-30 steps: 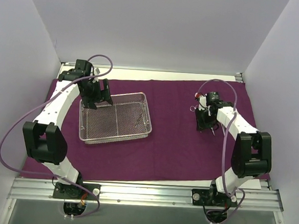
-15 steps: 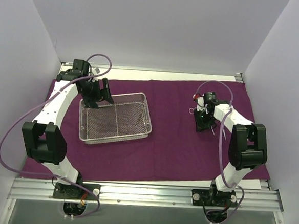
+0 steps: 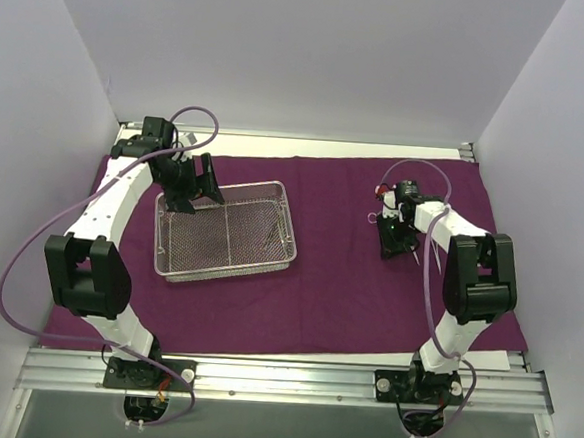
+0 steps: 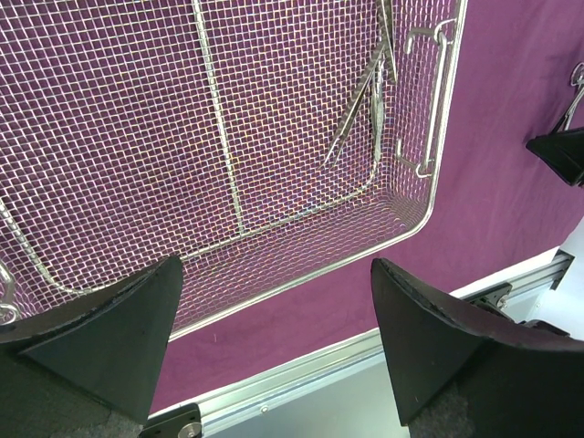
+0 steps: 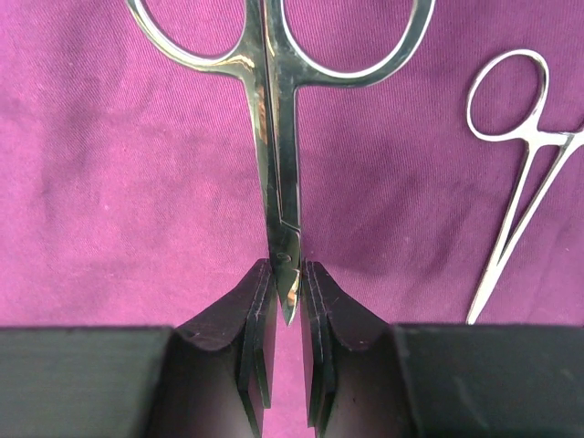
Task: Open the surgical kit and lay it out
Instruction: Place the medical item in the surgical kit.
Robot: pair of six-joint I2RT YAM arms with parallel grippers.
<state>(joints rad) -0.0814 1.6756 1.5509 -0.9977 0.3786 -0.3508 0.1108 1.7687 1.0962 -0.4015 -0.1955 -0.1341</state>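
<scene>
Scissors point(image 5: 276, 164) are pinched at the blade tips by the right pincer point(image 5: 285, 274), which is closed down tight on them, with the rings pointed away over the purple cloth point(image 5: 109, 182). Forceps point(image 5: 516, 182) are laid just beside. Well off to the left, the mesh tray point(image 3: 205, 238) is sat on the cloth with a few instruments point(image 4: 365, 100) inside. The left pincer point(image 4: 274, 265) is held wide open above its far edge, nothing gripped.

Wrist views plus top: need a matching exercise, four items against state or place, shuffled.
1 left gripper
2 right gripper
3 wire-mesh tray
4 forceps

A lying loose on the purple cloth
B shut on the scissors near the tip
C open, over the tray
D has instruments at one end

Pairs: 1-C, 2-B, 3-D, 4-A
</scene>
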